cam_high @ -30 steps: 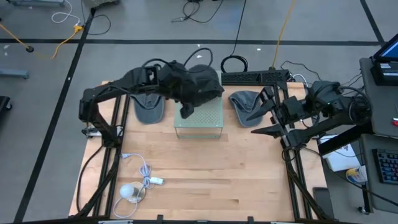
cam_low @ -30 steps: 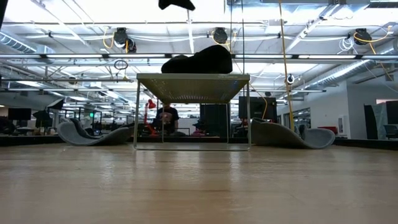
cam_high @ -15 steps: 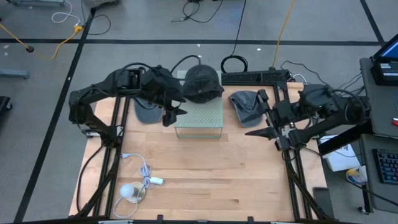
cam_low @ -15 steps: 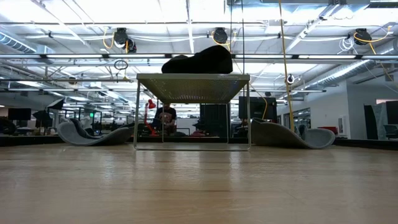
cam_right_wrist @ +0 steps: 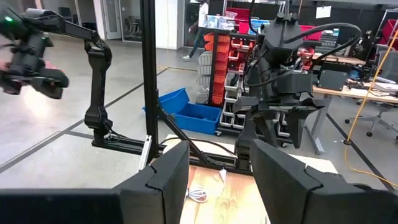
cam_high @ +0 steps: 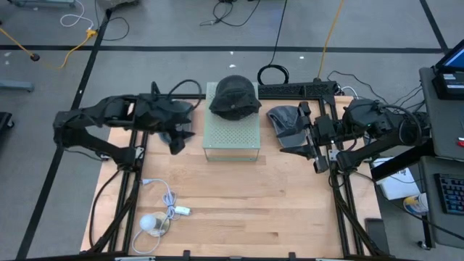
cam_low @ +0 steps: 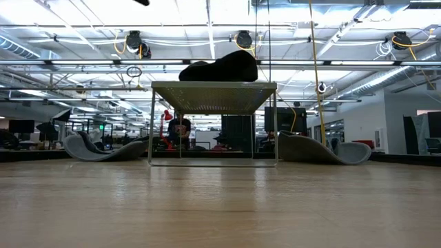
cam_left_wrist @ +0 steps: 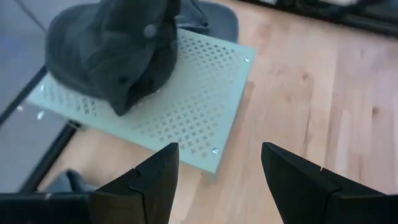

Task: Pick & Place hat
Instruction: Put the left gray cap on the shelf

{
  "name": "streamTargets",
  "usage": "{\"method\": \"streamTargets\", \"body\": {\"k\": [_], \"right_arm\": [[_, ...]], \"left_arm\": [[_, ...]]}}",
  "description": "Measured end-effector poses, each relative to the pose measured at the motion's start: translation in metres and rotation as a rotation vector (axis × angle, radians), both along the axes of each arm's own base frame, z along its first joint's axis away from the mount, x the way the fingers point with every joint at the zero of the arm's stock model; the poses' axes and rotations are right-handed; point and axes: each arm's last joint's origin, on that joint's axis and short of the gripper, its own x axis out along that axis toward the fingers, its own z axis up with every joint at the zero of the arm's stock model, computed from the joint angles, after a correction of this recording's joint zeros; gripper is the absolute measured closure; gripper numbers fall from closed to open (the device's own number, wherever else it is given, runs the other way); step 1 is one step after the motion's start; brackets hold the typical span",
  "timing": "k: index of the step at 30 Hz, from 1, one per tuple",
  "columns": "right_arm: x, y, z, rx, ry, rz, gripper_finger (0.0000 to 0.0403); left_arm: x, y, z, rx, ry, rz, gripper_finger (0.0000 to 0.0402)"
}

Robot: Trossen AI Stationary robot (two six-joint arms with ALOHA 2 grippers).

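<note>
The dark hat [cam_high: 233,97] sits on the far end of the perforated stand [cam_high: 232,130], crown up, resting on the raised plate rather than the wooden table [cam_high: 239,210], and from table height it shows as a dark mound about midway across the plate. That looks like a finished placement: nothing touches it, and though it reaches the plate's right edge, it should stay put. The left gripper [cam_high: 176,138] hangs off to the left of the stand, above the table and clear of the plate, its jaws spread apart and empty; its wrist camera looks down past both fingers [cam_left_wrist: 155,180] at hat and plate with open air between them. Over on the right, the right gripper [cam_high: 313,141] hovers beside a grey cap [cam_high: 284,120] lying on the table just right of the stand, jaws parted with nothing between them, fingers aimed out toward the room. A second grey cap [cam_high: 171,123] peeks out from under the left arm, on the table left of the stand. My read is that the grey cap on the right is the likely next candidate, since that arm is nearest it. A white cable [cam_high: 165,206] lies coiled near the front left corner, well out of the way.
</note>
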Motion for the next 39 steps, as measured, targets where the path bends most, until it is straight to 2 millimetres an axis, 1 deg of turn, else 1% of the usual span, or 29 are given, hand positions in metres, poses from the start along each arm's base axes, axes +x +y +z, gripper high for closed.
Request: {"method": "streamTargets", "body": {"k": [10,13,16,21,23,26,28,31,36,39], "right_arm": [[0.000,0.000,0.000,-0.005,0.000,-0.004,0.0236],[0.000,0.000,0.000,-0.008,-0.001,-0.004,0.0236],[0.000,0.000,0.000,-0.008,-0.001,-0.011,0.0236],[0.001,-0.003,0.000,-0.014,-0.002,-0.114,0.0236],[0.001,-0.005,0.000,-0.044,-0.006,-0.157,0.0236],[0.001,-0.006,0.000,-0.152,-0.018,-0.193,0.0236],[0.001,-0.006,0.000,-0.197,-0.022,-0.200,0.0236],[0.001,-0.006,0.000,-0.245,-0.033,-0.199,0.0236],[0.001,-0.006,0.001,-0.284,-0.038,-0.197,0.0236],[0.002,-0.010,0.000,-0.285,-0.034,-0.216,0.0236]], "left_arm": [[-0.061,0.002,-0.028,-0.110,-0.099,0.310,0.0169],[-0.080,0.004,-0.034,-0.160,-0.142,0.428,0.0169],[-0.097,0.006,-0.040,-0.198,-0.141,0.557,0.0169],[-0.121,0.009,-0.048,-0.295,-0.117,0.813,0.0170],[-0.129,0.009,-0.051,-0.338,-0.108,0.911,0.0170],[-0.139,0.010,-0.055,-0.384,-0.075,1.026,0.0170],[-0.139,0.010,-0.055,-0.428,-0.081,1.071,0.0170],[-0.139,0.011,-0.055,-0.450,-0.098,1.109,0.0170],[-0.138,0.015,-0.056,-0.477,-0.097,1.170,0.0170],[-0.134,0.018,-0.057,-0.507,-0.087,1.224,0.0170]]}}
